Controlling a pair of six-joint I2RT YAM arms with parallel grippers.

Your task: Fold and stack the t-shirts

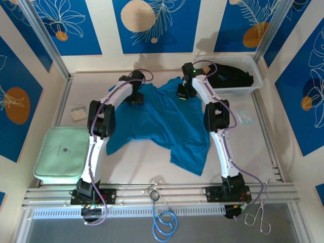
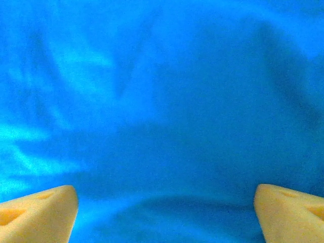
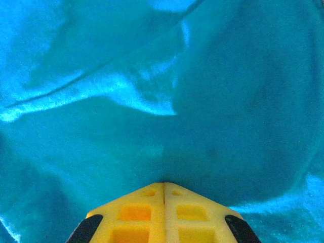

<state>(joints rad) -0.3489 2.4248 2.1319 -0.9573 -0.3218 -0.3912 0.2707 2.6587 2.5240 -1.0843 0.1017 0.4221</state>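
Both far corners of the teal-blue t-shirt (image 1: 162, 126), spread on the desk (image 1: 152, 174) with its long axis running from them to its near edge, have an arm over them. At the far-left corner the left end effector (image 2: 164, 202) gapes wide, holding nothing. At the far-right corner the right end effector (image 3: 164, 186), fingers (image 3: 136, 210) pressed together, meets the cloth; I cannot tell whether it has pinched any.
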